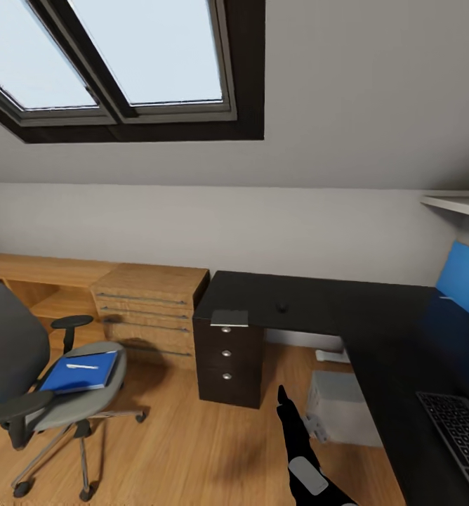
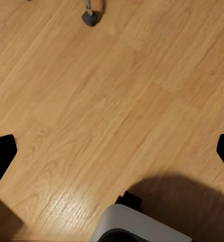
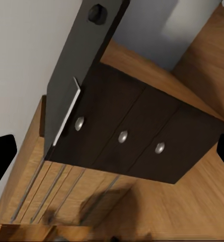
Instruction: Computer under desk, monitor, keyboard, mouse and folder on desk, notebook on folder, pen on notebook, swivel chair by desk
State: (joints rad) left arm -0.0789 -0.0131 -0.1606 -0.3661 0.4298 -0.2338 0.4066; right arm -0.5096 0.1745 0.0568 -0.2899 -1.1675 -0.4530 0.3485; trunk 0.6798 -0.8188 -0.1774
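Head view looks across a bedroom with a wooden floor (image 1: pixel 185 450) and a sloped roof window (image 1: pixel 122 63). On the left stands the grey swivel chair with black armrests (image 1: pixel 24 358). The flat blue folder (image 1: pixel 80 371) lies on its seat, and a thin white pen (image 1: pixel 82 366) rests on top of the folder. Behind the chair is a light wooden chest of drawers (image 1: pixel 150 309).

The long black L-shaped desk (image 1: pixel 319 302) fills the right side. The small black mouse (image 1: pixel 282 307) sits on it near the back wall. A thin grey notebook (image 1: pixel 229 318) lies at the desk's left edge, just above the dark drawer block with three round silver knobs (image 1: pixel 227 362). The black keyboard (image 1: pixel 459 429) lies at the lower right of the desk, and the monitor's blue screen (image 1: pixel 463 281) shows at the far right. The grey computer box (image 1: pixel 343 407) stands on the floor under the desk.

The right gripper (image 1: pixel 282 393) points up toward the drawer block. Its fingers (image 3: pixel 1 156) are spread wide apart, holding nothing. The left gripper (image 2: pixel 112 151) hangs over bare floor, also spread wide, near one chair wheel (image 2: pixel 90 18).
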